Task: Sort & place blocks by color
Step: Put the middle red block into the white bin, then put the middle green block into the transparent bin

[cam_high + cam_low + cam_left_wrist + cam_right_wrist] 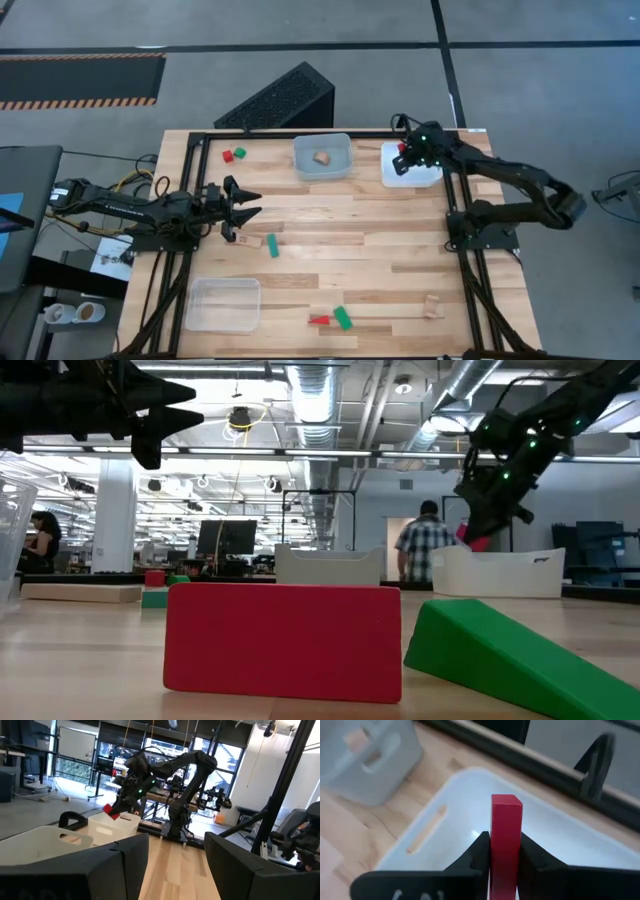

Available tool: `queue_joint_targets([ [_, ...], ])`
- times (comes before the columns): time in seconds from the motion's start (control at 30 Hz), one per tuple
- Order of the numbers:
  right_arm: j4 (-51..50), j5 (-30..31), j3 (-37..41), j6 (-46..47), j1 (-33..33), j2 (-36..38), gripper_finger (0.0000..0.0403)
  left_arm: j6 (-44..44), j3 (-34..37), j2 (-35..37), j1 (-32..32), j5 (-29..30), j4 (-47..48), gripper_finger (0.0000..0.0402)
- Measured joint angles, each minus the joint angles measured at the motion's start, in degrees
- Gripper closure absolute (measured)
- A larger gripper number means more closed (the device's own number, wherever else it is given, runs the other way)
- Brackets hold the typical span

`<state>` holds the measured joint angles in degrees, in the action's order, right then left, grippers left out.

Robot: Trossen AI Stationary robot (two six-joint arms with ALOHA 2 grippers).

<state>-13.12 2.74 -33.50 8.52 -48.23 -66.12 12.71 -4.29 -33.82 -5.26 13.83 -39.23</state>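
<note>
I see a red bar block [506, 845], smooth and square-ended, standing upright between the fingers of my right gripper [505, 852], which are clamped narrow against its two sides. Its top end pokes above the fingertips. In the high view the right gripper [404, 152] holds that red block [401, 148] over the white bin [425, 178] at the far right corner of the table [380, 250]; the right wrist view shows the bin's pale interior [560, 835] directly beneath the block. From the low view the red block [476, 541] hangs above the bin's rim [505, 572], not touching it.

The middle bin [322, 157] at the far edge holds one plain wood block [322, 156]. Near the far left corner a small red block [228, 155] and a green block [240, 152] lie just beside each other. Toward the middle left, a wood block [252, 241] and a green bar [272, 246] lie close together. Near the front edge a red bar [319, 320] touches a green wedge [343, 318], and another wood block [432, 306] lies toward the front right. A clear bin [222, 303] rests at the front left.

My left gripper [243, 206] hovers above the table's left side, fingers partly open, holding nothing.
</note>
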Motion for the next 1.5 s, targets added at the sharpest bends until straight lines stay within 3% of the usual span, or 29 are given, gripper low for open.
queue_joint_targets([
  [0.27,-1.43,0.0,0.0,-0.43,0.44,-3.57,0.028,2.74,0.0,0.0,-0.01,-0.01,3.02,0.0223],
  [0.6,-4.24,0.04,-1.91,-0.09,4.82,3.93,0.0213,1.77,0.0,0.02,-0.01,-1.35,3.34,0.0223],
  [0.77,-5.85,-0.04,-4.19,-1.0,11.77,11.19,0.0211,2.01,0.0,0.02,-0.02,-0.07,3.64,0.0223],
  [1.03,1.16,0.18,-1.9,4.29,28.18,19.5,0.0241,4.3,0.0,0.02,-0.02,1.48,3.74,0.0223],
  [1.27,12.6,7.6,2.84,6.55,43.61,18.12,0.0262,4.45,0.0,0.0,-0.02,1.5,3.9,0.0223],
  [1.5,20.29,17.53,3.61,6.54,53.19,12.65,0.0271,4.23,0.0,-0.01,-0.02,1.87,4.38,0.0223],
])
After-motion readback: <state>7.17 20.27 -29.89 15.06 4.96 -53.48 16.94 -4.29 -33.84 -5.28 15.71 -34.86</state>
